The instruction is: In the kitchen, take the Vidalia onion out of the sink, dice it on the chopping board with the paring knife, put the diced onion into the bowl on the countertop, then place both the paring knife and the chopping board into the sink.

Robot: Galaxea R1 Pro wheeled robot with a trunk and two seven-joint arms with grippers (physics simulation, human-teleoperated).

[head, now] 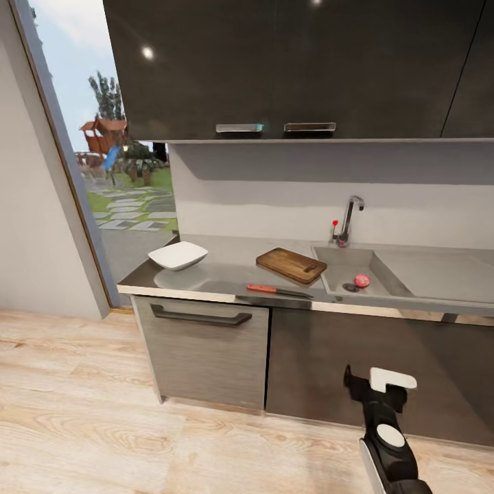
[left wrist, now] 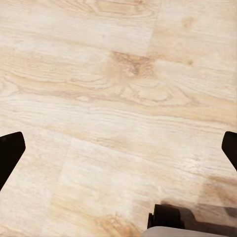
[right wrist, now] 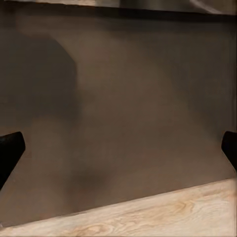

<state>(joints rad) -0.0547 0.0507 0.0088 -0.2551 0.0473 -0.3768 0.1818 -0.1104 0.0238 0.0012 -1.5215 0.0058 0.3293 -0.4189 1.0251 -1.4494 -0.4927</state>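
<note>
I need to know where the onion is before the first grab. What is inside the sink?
In the sink lies the pinkish onion, right beside the dark drain. Nothing else shows there; the near wall hides the front strip of the basin floor.

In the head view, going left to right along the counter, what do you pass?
Bowl → paring knife → chopping board → tap → onion lying in the sink.

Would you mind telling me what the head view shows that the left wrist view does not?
Head view alone: the countertop with the bowl, chopping board and paring knife, the onion in the sink, and the right gripper. Left wrist view alone: the left gripper, its fingertips wide apart. Both: the wooden floor.
</note>
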